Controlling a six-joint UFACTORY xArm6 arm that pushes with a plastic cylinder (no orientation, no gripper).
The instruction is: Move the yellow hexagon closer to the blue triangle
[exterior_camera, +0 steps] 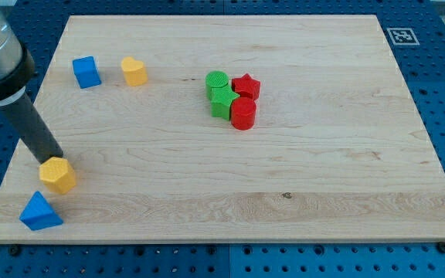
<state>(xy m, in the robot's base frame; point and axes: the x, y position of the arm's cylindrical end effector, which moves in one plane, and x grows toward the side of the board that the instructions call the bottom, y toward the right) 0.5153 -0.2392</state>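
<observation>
The yellow hexagon lies near the view's bottom left corner of the wooden board. The blue triangle lies just below and left of it, a small gap apart. My tip touches the hexagon's upper left edge; the dark rod slants up to the view's top left.
A blue cube and a yellow heart block sit at the upper left. A cluster of a green cylinder, a green star, a red star and a red cylinder sits near the middle. The board's left edge is close by.
</observation>
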